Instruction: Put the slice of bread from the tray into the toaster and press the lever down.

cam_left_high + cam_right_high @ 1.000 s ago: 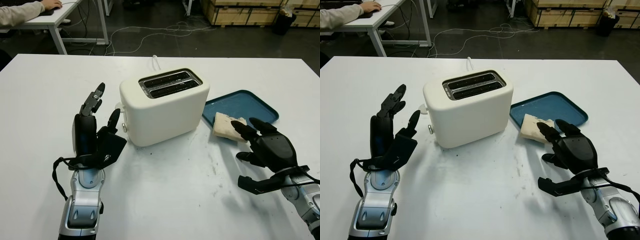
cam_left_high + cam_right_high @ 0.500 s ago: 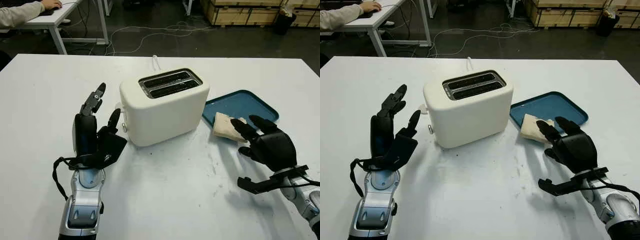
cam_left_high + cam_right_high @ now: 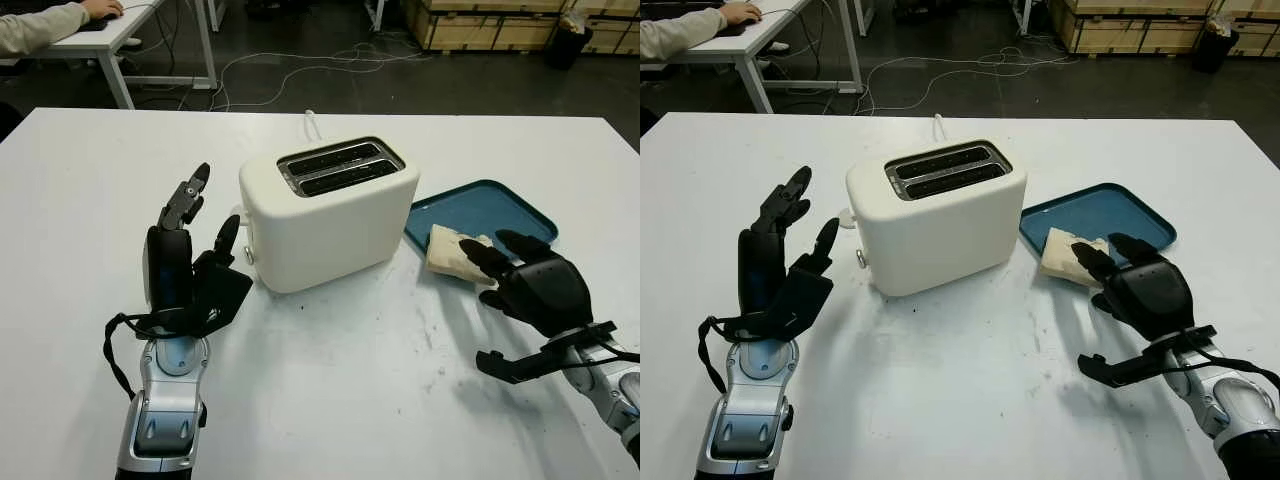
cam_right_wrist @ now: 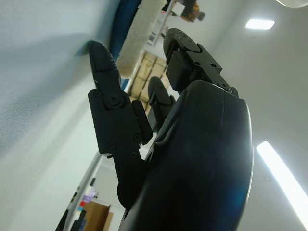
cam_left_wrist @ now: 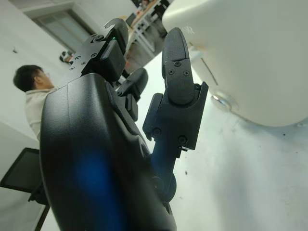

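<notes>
A white two-slot toaster [image 3: 328,210] stands mid-table, and its slots hold nothing. To its right a slice of bread [image 3: 452,252] lies on the near left corner of a blue tray [image 3: 495,205]. My right hand [image 3: 497,292] is open just in front of the bread, fingertips [image 3: 476,250] at its near edge; I cannot tell if they touch. The right wrist view shows the bread [image 4: 139,36] past the fingers. My left hand [image 3: 212,205] is open and raised upright left of the toaster, close to a small metal knob [image 5: 222,100] on its side.
The toaster's white cord [image 3: 312,122] runs off toward the far table edge. A person's sleeve and hand [image 3: 55,22] lie on another desk at far left. Cables cover the floor beyond, with wooden crates [image 3: 480,22] at the back right.
My right hand has crept forward and a little to the left, nearer the bread. The left hand has barely shifted.
</notes>
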### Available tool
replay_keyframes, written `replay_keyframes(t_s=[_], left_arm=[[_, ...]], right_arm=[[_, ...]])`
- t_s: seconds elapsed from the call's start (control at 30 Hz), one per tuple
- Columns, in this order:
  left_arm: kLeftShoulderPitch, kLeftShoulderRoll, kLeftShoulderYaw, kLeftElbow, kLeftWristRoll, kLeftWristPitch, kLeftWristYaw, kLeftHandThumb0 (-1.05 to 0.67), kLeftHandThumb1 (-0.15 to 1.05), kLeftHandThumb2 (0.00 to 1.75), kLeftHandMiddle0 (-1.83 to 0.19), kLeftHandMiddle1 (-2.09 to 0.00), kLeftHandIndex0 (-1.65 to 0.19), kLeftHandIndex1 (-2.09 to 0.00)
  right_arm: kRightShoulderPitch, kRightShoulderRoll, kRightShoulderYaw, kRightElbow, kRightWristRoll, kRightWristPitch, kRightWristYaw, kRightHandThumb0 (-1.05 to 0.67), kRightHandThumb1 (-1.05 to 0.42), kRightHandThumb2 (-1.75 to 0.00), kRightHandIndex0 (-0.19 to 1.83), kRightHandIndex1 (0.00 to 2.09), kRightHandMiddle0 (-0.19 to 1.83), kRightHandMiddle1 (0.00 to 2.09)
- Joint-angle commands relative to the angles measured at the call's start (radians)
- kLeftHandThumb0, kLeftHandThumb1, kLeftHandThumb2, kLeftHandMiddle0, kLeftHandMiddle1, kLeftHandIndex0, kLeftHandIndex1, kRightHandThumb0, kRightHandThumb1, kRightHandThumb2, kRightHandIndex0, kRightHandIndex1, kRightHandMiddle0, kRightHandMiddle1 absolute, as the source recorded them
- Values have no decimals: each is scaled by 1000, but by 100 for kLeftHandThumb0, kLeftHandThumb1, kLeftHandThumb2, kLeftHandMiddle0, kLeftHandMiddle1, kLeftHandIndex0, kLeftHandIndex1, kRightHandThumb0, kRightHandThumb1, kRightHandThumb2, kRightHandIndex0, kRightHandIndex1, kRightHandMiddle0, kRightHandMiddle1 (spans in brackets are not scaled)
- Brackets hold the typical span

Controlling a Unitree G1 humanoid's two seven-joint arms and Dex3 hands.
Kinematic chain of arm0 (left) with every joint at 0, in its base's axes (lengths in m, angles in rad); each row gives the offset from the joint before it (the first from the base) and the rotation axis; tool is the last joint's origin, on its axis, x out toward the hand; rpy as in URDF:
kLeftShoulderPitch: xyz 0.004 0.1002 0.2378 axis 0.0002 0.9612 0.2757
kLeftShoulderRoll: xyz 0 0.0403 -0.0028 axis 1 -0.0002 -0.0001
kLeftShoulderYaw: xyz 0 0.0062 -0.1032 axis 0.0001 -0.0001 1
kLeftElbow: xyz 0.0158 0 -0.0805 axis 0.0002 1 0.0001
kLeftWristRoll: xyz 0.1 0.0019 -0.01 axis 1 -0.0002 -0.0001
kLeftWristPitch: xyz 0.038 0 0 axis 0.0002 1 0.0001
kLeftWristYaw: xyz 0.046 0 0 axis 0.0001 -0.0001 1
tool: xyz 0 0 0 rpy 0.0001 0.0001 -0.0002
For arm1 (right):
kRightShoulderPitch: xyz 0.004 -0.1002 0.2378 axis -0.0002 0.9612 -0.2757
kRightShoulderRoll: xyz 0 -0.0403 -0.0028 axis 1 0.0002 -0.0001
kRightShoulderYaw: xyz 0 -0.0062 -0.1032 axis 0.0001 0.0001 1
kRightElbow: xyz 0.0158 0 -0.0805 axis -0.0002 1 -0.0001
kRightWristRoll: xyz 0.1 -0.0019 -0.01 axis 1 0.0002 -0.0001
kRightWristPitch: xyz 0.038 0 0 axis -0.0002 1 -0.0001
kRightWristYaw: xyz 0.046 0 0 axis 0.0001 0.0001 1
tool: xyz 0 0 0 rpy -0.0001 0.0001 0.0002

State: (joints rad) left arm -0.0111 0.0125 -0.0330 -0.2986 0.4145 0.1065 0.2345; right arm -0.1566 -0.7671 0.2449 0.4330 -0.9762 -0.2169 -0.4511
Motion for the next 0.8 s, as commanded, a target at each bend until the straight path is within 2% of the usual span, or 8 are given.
replay_keyframes(t_s=[0.0,0.3,0.57,0.67,0.7,0.73,0.77], left_arm=[[-16,0,2,-7,-1,-12,7,-49,92,42,-23,-68,-44,-1],[-12,-4,3,-15,-18,-12,-2,-46,92,42,-21,-67,-42,0],[-11,0,-3,-17,5,-4,5,-47,92,42,-23,-67,-44,-1],[-12,-1,-1,-8,-4,-16,5,-48,92,41,-23,-67,-44,-1],[-12,-1,0,-7,-6,-18,5,-48,92,41,-23,-67,-44,-1],[-12,0,0,-7,-5,-17,3,-49,92,41,-23,-67,-44,-1],[-12,2,-1,-8,-4,-16,2,-49,92,41,-23,-67,-44,-1]], right_arm=[[-27,-17,15,17,-4,13,29,-35,-89,0,49,3,47,1],[-76,-12,55,80,-6,13,42,-35,-89,0,50,1,47,0],[-108,-9,93,124,-15,11,-14,-30,-92,-2,51,1,47,1],[-111,-15,104,130,-19,-2,-62,-24,-91,-1,63,7,57,5],[-110,-17,106,127,-20,0,-70,-23,-92,-1,75,13,66,9],[-109,-20,108,123,-20,3,-73,-24,-92,-1,75,42,77,10],[-108,-21,110,120,-21,7,-76,-25,-92,-2,67,80,86,11]])
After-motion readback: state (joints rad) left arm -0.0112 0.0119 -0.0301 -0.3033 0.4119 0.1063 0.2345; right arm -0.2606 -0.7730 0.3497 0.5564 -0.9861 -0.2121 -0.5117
